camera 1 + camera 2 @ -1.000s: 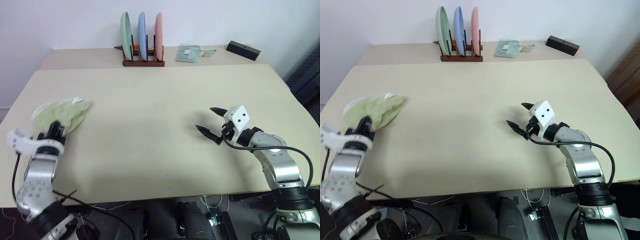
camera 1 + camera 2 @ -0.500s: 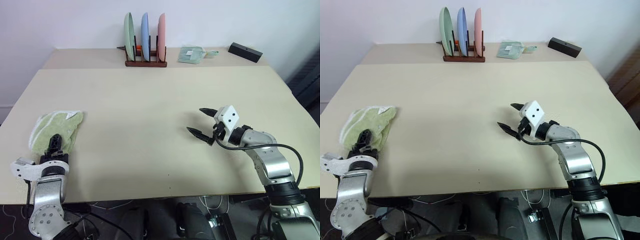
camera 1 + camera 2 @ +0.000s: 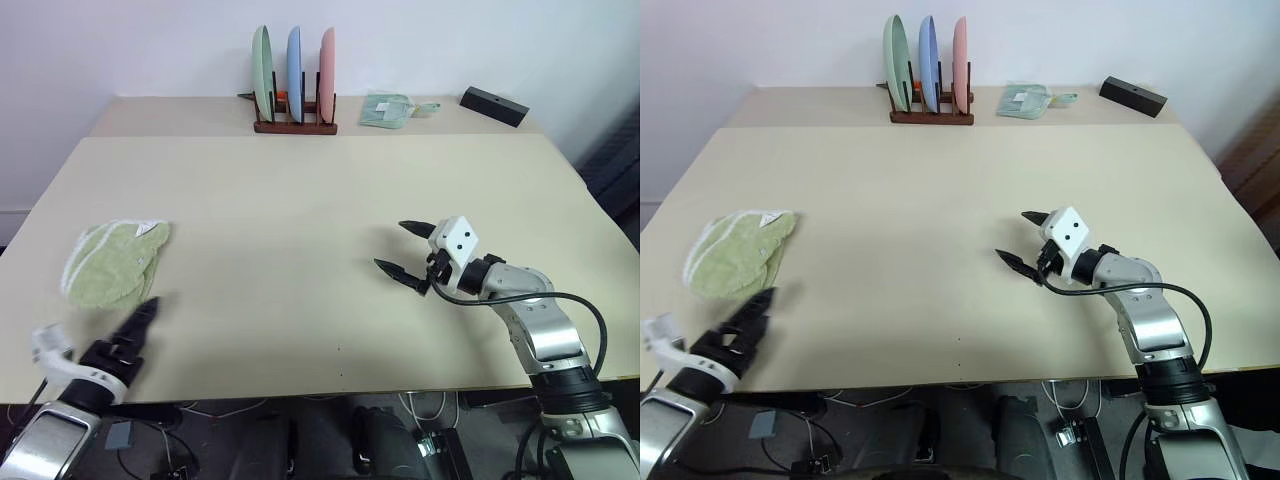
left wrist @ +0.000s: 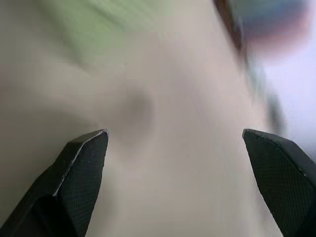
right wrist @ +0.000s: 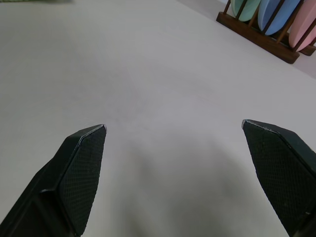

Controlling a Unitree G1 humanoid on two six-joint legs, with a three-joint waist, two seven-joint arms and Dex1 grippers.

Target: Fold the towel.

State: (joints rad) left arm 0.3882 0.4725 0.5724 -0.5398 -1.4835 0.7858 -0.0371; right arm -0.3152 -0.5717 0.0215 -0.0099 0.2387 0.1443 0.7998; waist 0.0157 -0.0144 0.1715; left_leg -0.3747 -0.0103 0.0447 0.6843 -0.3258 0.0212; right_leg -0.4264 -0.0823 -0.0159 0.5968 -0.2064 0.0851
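The towel [image 3: 112,262], light green with white edging, lies bunched and roughly folded on the left side of the beige table [image 3: 300,200]. My left gripper [image 3: 138,326] hovers open over the table's front-left edge, just short of the towel and not touching it. In the left wrist view its fingers [image 4: 81,168] stand wide apart with nothing between them, and the towel is a green blur [image 4: 113,19] ahead. My right gripper [image 3: 391,246] hangs open and empty above the table's right-centre, pointing left, far from the towel; its fingertips [image 5: 81,163] are spread over bare tabletop.
At the table's back stands a wooden rack [image 3: 293,90] with three upright plates, green, blue and pink. Beside it lie a mint-green packet [image 3: 385,108] and a black box [image 3: 493,104]. The table's front edge runs just below both arms.
My left gripper has opened, let the towel go and drawn back toward the front edge. The towel now rests on the table. The right gripper has shifted slightly to the left.
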